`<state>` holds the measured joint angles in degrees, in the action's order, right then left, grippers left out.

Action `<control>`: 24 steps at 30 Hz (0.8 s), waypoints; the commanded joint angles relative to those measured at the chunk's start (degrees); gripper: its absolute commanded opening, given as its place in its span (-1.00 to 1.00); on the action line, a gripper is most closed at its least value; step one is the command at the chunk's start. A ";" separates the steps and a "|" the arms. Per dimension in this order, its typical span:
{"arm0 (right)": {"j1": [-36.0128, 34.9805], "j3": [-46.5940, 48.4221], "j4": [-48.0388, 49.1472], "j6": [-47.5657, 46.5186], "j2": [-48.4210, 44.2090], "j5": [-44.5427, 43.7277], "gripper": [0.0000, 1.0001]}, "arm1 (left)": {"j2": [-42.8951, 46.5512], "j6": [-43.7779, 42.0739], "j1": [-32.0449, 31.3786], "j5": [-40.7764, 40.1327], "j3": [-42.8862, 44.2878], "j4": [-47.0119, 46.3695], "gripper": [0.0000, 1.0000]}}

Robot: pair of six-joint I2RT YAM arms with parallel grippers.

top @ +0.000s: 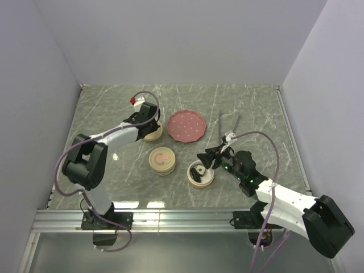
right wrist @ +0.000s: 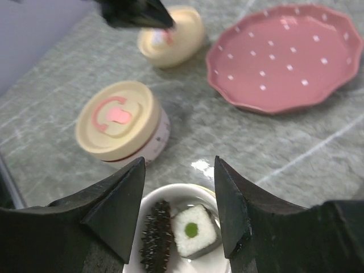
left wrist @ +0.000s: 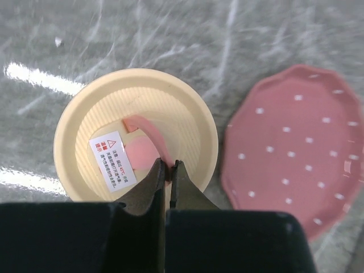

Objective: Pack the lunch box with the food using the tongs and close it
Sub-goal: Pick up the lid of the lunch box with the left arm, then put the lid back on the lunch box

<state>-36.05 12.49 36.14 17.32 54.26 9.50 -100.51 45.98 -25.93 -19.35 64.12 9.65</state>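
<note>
The tongs (top: 220, 121) lie on the table behind my right arm, with neither gripper on them. An open white bowl of the lunch box (top: 201, 174) holds food: a white cube with a green top (right wrist: 193, 230) and a dark spiky piece (right wrist: 155, 239). My right gripper (right wrist: 178, 170) hangs open just above this bowl (right wrist: 170, 196), holding nothing. Farther left, my left gripper (left wrist: 168, 168) is shut on the pink tab (left wrist: 149, 133) of a cream round lid (left wrist: 85, 122). In the top view the same lid (top: 153, 134) sits left of the pink plate.
A pink dotted plate (top: 186, 125) lies at the table's middle back, with no food on it. A closed cream-lidded container (top: 162, 160) stands between the lid and the open bowl. Grey walls surround the table.
</note>
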 commanded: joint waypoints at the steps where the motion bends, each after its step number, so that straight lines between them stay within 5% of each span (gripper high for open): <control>1: 0.98 4.46 -0.19 0.61 2.77 -3.69 0.19 | 7.95 -5.09 -0.87 -0.51 -1.27 -5.51 -0.99; 9: 6.68 8.95 -3.35 1.75 6.74 -8.26 0.27 | 17.71 -9.23 -3.85 2.31 -0.58 -6.31 -0.99; 16: 16.52 7.11 -5.99 5.35 2.61 -7.91 0.42 | 21.23 -12.05 -18.16 0.72 -2.49 -6.22 -0.99; 24: 21.64 0.87 -8.97 11.68 -7.84 -18.19 0.47 | 19.21 -5.46 -30.74 -2.62 -4.79 -2.01 -0.99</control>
<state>-15.42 14.72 28.53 25.96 49.80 -2.90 -81.38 38.04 -53.69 -19.73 58.83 6.92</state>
